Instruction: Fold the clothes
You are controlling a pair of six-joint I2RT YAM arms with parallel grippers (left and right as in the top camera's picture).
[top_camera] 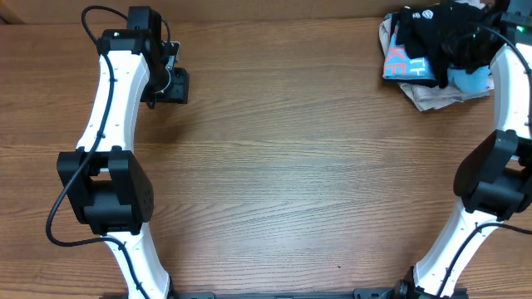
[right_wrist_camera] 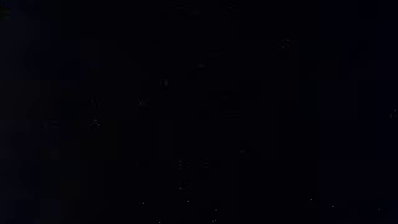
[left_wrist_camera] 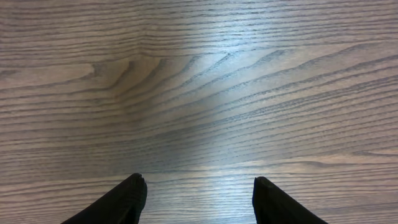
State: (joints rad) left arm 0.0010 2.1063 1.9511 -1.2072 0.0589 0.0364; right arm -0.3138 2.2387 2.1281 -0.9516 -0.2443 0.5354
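Note:
A pile of clothes [top_camera: 424, 58] lies at the table's far right corner: a black garment on top, a blue and red print piece, a light blue piece and a white patterned piece. My right gripper [top_camera: 465, 46] is above the pile; its fingers are buried in the black cloth. The right wrist view is fully dark, so its jaws do not show. My left gripper [left_wrist_camera: 199, 196] is open and empty, low over bare wood at the far left of the table, also seen in the overhead view [top_camera: 174, 83].
The wooden table [top_camera: 283, 166] stretches between the two arms. The left arm [top_camera: 112, 124] runs along the left side, and the right arm [top_camera: 495, 166] along the right edge.

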